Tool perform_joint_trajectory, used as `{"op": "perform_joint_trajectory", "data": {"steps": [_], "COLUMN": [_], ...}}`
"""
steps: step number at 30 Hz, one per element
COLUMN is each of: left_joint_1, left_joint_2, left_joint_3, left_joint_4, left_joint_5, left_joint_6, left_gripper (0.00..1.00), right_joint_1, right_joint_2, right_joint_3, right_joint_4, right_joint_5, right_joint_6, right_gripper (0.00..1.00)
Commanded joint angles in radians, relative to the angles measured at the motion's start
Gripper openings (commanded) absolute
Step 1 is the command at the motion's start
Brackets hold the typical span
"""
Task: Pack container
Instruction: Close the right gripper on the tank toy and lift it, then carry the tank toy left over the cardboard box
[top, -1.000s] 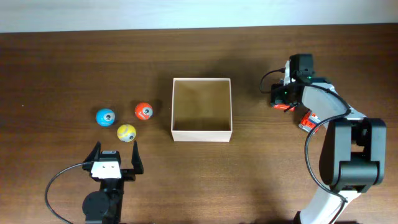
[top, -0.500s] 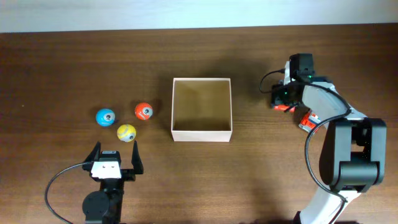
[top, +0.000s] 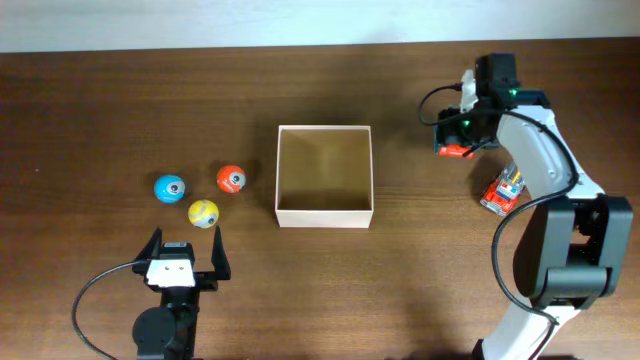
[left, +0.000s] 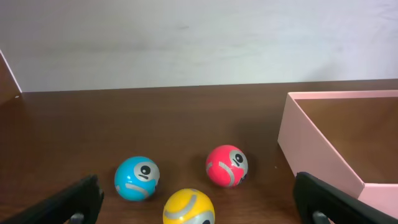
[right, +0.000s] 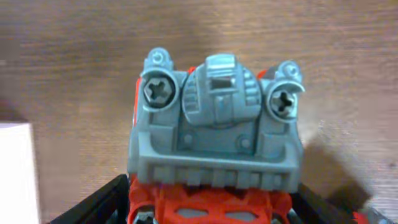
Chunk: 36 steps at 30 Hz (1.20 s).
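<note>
Right wrist view: your right gripper (right: 214, 208) pinches the red-and-grey plastic toy truck (right: 214, 124) by its sides. Carry it level over the cream-walled square cardboard container (top: 325, 214), mid-table leftward, then lower. Left gripper (top: 186, 248) stands spread, empty.

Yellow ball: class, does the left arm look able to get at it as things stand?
Probably yes. The left gripper stands open just short of the yellow ball, nothing lying between them; the blue ball and red ball sit beyond it, out of the path.
</note>
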Motion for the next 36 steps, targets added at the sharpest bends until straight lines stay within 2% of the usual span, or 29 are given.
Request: {"op": "perform_joint_trajectory", "data": {"steps": [1, 16, 19, 31, 36], "left_joint_1": [0.006, 0.006, 0.006, 0.006, 0.006], "left_joint_2": [-0.01, -0.01, -0.01, -0.01, -0.01], "left_joint_3": [-0.003, -0.003, -0.003, -0.003, -0.003], "left_joint_4": [-0.002, -0.002, -0.002, -0.002, -0.002], "left_joint_5": [-0.003, -0.003, -0.003, -0.003, -0.003], "left_joint_6": [0.019, 0.019, 0.019, 0.019, 0.019], "left_gripper": [0.99, 0.99, 0.99, 0.99, 0.99], "right_joint_1": [-0.005, -0.001, 0.015, 0.223, 0.348], "right_joint_2": [-0.008, -0.01, -0.012, -0.029, -0.029], "right_joint_3": [0.062, 0.208, 0.219, 0.22, 0.219], "right_joint_4": [-0.023, -0.044, -0.044, 0.005, 0.018], "right_joint_5": [-0.151, -0.792, -0.869, -0.889, -0.735], "right_joint_6": [0.0, 0.0, 0.0, 0.0, 0.019], "right_gripper": [0.68, 0.67, 0.65, 0.64, 0.64]}}
